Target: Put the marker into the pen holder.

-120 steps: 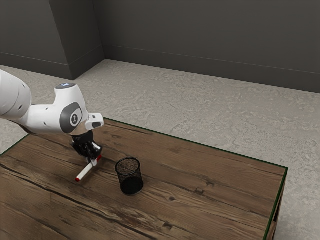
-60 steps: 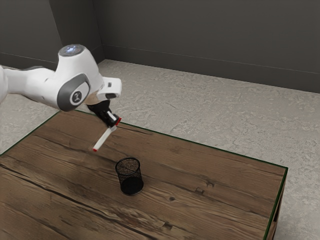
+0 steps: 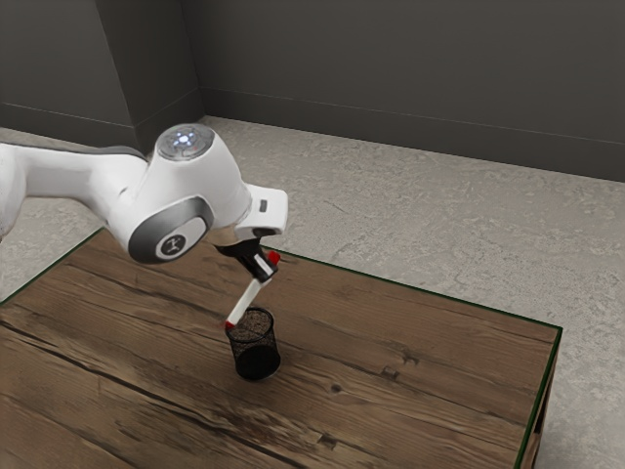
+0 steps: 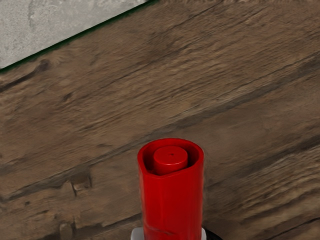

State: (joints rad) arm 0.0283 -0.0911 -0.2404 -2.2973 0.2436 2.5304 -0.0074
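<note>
Red is the cap [image 4: 172, 200] of the marker [image 3: 244, 302], and in the wrist view I see a pale fingertip on each side of it. I therefore judge that my gripper [image 3: 261, 274] is closed firmly around the marker, near this cap end. The white barrel hangs tilted in the air, and its lower red end [image 3: 229, 324] is at the rim of the black mesh pen holder [image 3: 257, 357], on the side toward the exterior view's left. Whether this end touches the rim, or is only in front of it, I cannot tell. The pen holder stands upright on the wooden table [image 3: 420, 391].

So the grasp and the lifting are done, and most of the carrying also, I think. What is left is to bring the lower end over the opening, to make the marker more upright, to lower it inside and to release it. With such tilt, it could catch the rim and push the holder over.
</note>
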